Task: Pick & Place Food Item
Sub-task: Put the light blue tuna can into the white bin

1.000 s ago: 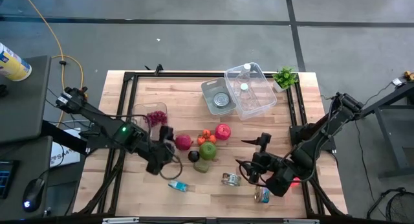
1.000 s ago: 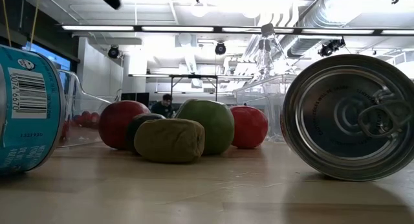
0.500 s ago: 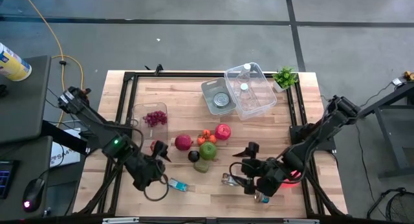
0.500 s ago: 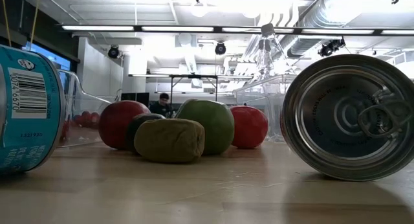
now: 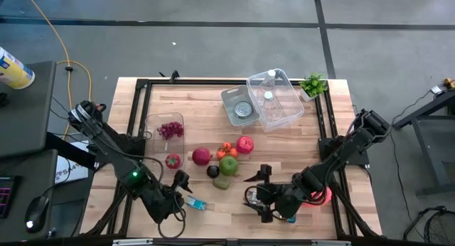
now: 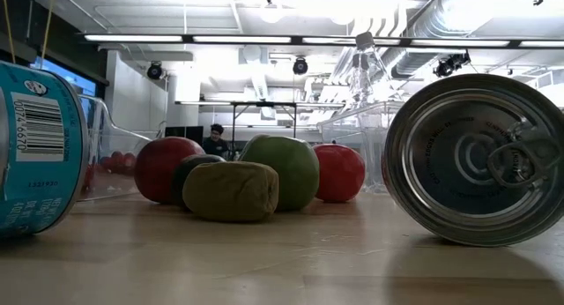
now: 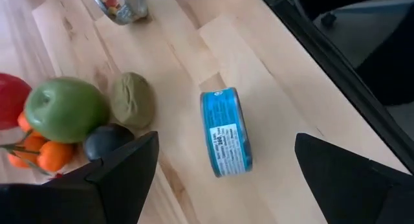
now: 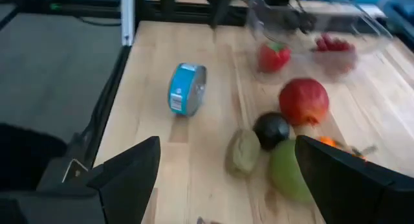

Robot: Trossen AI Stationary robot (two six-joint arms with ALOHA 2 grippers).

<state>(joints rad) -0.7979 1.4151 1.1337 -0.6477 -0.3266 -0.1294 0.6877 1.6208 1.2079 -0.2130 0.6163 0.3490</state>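
Observation:
A heap of food lies mid-table: a red apple (image 5: 201, 156), a green apple (image 5: 228, 165), a dark avocado (image 5: 212, 171), an olive kiwi (image 5: 222, 181), orange tomatoes (image 5: 226, 148) and another red fruit (image 5: 173, 160). A blue can (image 5: 195, 202) lies on its side near the front edge. My left gripper (image 5: 180, 192) hovers open just left of that can, which shows between its fingers in the wrist view (image 7: 226, 132). My right gripper (image 5: 260, 193) hovers open to the right of the heap, over a silver can (image 5: 250, 197), facing the kiwi (image 8: 244, 151) and the blue can (image 8: 188, 88).
A clear box of red berries (image 5: 170, 129) stands at the left. At the far side stand a grey tub holding a can (image 5: 238, 107), a clear bin with bottles (image 5: 276, 97) and a small plant (image 5: 313, 84). The low view has the silver can (image 6: 480, 159) close up.
My left gripper has swung toward the table's near edge and sunk, ending beside the blue can. My right gripper has gone toward the left and the near edge, sinking and tipping lower. Both stay open. The food and cans have kept their places.

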